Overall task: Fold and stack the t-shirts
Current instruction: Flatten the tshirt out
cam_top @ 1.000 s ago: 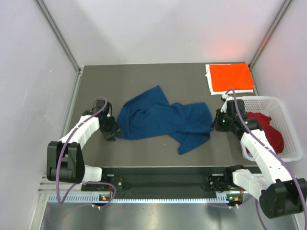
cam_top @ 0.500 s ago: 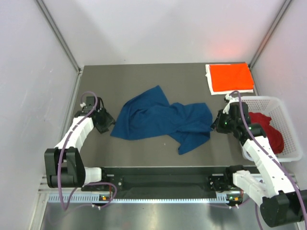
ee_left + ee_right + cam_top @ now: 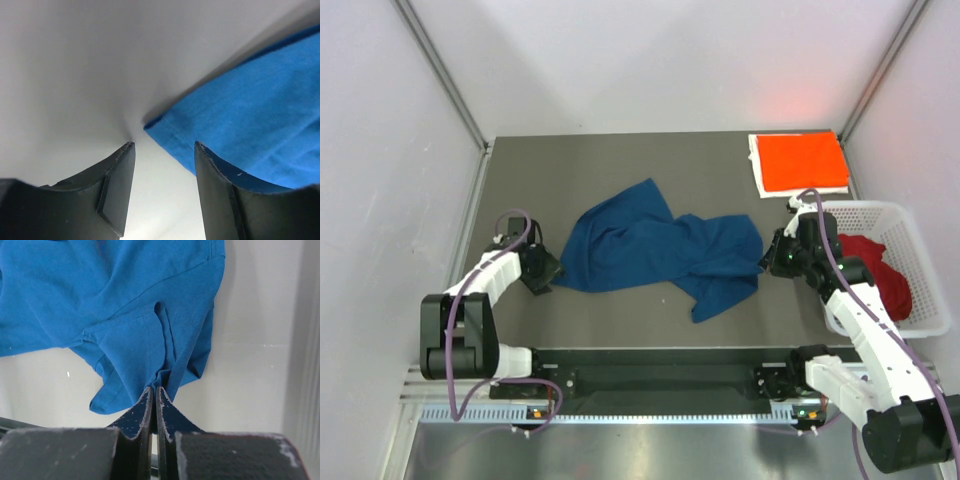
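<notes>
Where the left claw (image 3: 546, 268) sits low over the table (image 3: 620, 165), its jaws stand partly apart and hold nothing.
- Blue shirt (image 3: 660, 250): crumpled, spread between the two claws. Its hemmed corner lies just ahead of the left claw's tips, and the cloth edge runs behind one finger (image 3: 220, 200).
- Right claw (image 3: 770, 258): jaws closed tight, pinching a bunched fold of the blue shirt at their tips.
- Orange shirt (image 3: 803, 162): folded flat, well beyond the right claw.
- Red shirt (image 3: 880, 268): heaped in the basket (image 3: 912, 215), just off the right claw's outer side.
</notes>
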Controlling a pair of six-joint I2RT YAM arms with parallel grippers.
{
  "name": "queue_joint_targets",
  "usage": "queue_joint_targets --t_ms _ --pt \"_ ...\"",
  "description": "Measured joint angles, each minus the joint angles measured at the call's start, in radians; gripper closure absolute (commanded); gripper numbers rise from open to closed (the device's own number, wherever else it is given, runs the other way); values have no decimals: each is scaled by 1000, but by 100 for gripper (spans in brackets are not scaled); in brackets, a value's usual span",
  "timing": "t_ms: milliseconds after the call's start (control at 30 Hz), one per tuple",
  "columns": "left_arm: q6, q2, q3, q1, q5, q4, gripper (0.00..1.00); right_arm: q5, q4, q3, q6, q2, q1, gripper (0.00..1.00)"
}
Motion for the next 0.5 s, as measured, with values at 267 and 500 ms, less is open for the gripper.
queue_joint_targets --t_ms 267,500 --pt "-24 71 9 3 15 80 100 2 18 0 -4 0 0 100" --pt "7 101 277 5 -49 -83 100 89 52 210 -79 109 1 100"
